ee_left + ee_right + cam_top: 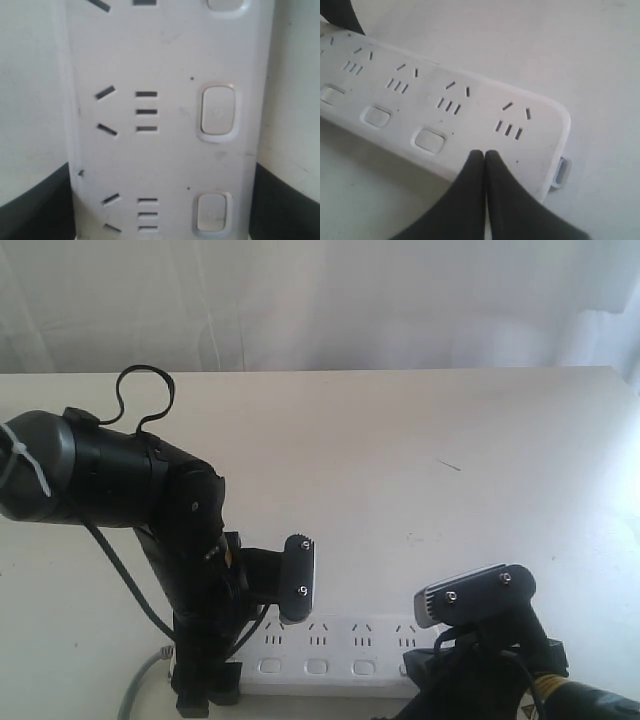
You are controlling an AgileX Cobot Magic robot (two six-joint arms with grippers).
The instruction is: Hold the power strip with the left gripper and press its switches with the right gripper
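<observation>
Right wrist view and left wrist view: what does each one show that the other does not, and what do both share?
Only the right wrist view: the black right gripper, tips shut together over the button-side edge of the long flat white plastic power strip, and that strip's rounded end. Only the left wrist view: the black fingers of the left gripper against both long edges of the strip, apparently clamping it. Both: the strip itself, its small square white switches, its dark socket slots and the pale table.
</observation>
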